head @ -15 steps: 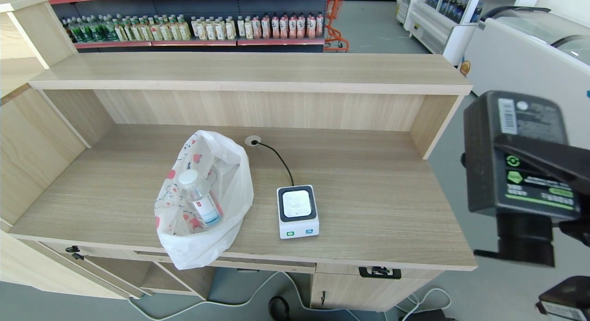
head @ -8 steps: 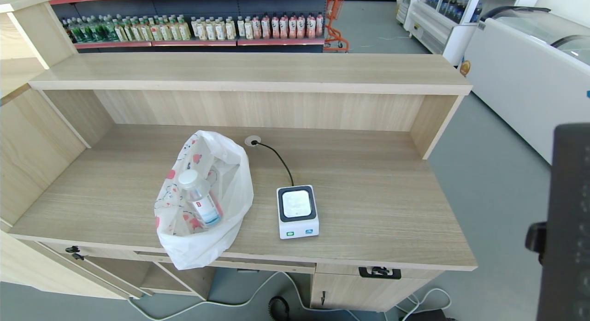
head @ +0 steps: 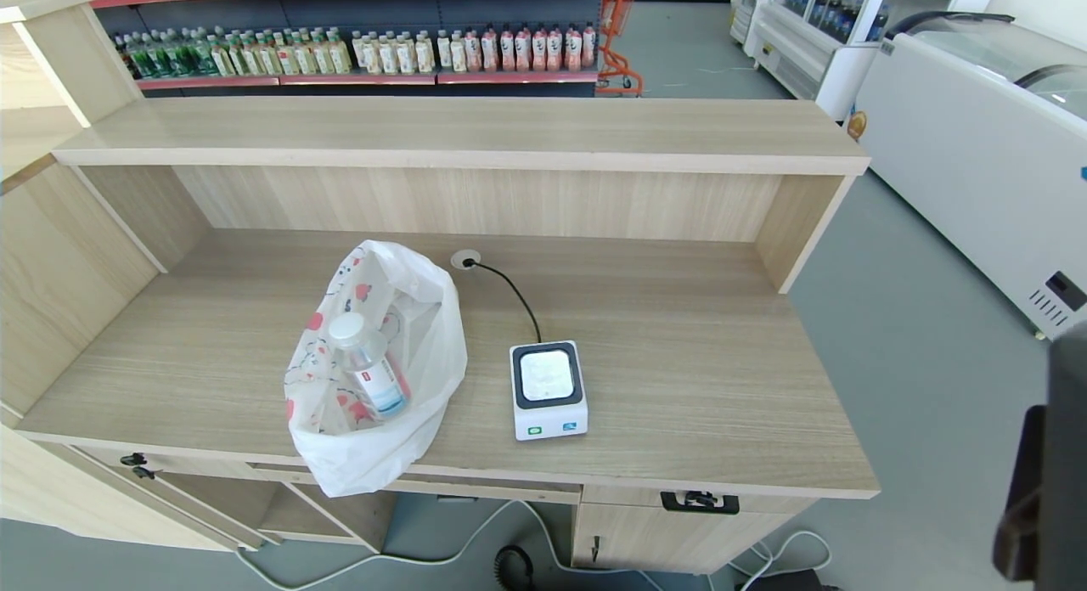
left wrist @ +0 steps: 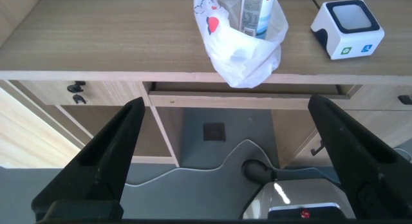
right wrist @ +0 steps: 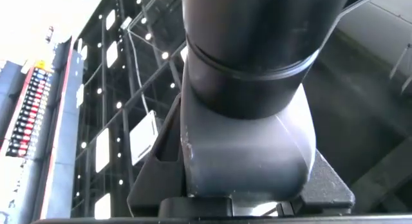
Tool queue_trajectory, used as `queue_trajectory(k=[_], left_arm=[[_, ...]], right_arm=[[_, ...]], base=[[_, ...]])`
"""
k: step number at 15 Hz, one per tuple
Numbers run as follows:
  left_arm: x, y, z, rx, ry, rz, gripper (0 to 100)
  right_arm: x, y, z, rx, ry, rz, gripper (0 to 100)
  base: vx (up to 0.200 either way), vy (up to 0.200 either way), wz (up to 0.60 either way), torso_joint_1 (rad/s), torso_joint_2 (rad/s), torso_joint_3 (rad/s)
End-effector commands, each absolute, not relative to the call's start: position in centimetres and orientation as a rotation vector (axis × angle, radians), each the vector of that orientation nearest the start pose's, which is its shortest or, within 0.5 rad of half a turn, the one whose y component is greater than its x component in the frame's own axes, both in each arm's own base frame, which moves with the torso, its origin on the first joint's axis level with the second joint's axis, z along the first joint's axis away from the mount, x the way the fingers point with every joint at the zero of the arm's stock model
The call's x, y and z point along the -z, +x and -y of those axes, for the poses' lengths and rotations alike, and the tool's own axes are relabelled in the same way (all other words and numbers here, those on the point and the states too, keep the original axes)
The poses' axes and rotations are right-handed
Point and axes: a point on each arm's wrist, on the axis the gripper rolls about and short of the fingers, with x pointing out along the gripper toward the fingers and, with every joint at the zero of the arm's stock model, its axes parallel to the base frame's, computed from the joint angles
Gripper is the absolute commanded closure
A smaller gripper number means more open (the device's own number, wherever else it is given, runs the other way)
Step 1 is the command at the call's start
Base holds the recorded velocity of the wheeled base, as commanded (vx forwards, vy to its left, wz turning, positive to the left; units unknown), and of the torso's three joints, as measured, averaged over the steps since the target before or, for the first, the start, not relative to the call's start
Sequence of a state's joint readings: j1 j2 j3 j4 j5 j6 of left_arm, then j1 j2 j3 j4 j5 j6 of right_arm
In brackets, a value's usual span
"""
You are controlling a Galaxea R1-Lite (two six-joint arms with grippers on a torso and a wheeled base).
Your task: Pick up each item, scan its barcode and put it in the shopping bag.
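Crinkly plastic shopping bag (head: 340,455) overhanging your wood-grain counter's (head: 679,362) front edge, boxy scanner (head: 549,390) beside, left gripper (left wrist: 226,103) spread wide, right arm (head: 1061,464), grip untellable.

Left gripper (left wrist: 225,103) hanging before counter (left wrist: 96,37) front edge, fingers spreading wide; shopping bag (left wrist: 241,50) holding bottle (left wrist: 253,11), sagging over edge; scanner (left wrist: 347,28) sitting beside.

Bright, even light fills the shop; the counter (head: 696,353) carries barely a shadow. The scanner (head: 549,379) window glares white. Straight edges bow toward the frame corners. Ceiling lights (right wrist: 106,150) blaze overhead.
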State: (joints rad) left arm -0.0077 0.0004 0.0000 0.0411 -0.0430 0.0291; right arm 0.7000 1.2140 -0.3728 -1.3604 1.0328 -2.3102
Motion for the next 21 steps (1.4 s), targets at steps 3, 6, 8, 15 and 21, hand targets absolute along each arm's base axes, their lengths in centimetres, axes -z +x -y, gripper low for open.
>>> queue_trajectory(k=[3,6,8,15,21], left_arm=[[-7.1,-2.3,0.1,0.051,0.028,-0.041,0],[-7.1,-2.3,0.1,0.051,0.028,-0.041,0],[-7.1,-2.3,0.1,0.051,0.028,-0.041,0],[-7.1,-2.3,0.1,0.051,0.028,-0.041,0],[-7.1,-2.3,0.1,0.051,0.028,-0.041,0]], right_arm=[[-24.9,9.6,-10.6,0.246,2.129,-2.848,100],[-24.9,9.7,-10.6,0.246,2.131,-2.846,100],[-24.9,9.6,-10.6,0.247,2.126,-2.850,100],[-25.0,9.3,-10.4,0.240,2.103,-2.856,100],[-25.5,12.8,-7.1,0.749,3.362,-2.619,100]], base=[[0.000,0.000,0.00,0.000,0.00,0.000],[0.000,0.000,0.00,0.000,0.00,0.000],[0.000,0.000,0.00,0.000,0.00,0.000],[0.000,0.000,0.00,0.000,0.00,0.000],[0.000,0.000,0.00,0.000,0.00,0.000]])
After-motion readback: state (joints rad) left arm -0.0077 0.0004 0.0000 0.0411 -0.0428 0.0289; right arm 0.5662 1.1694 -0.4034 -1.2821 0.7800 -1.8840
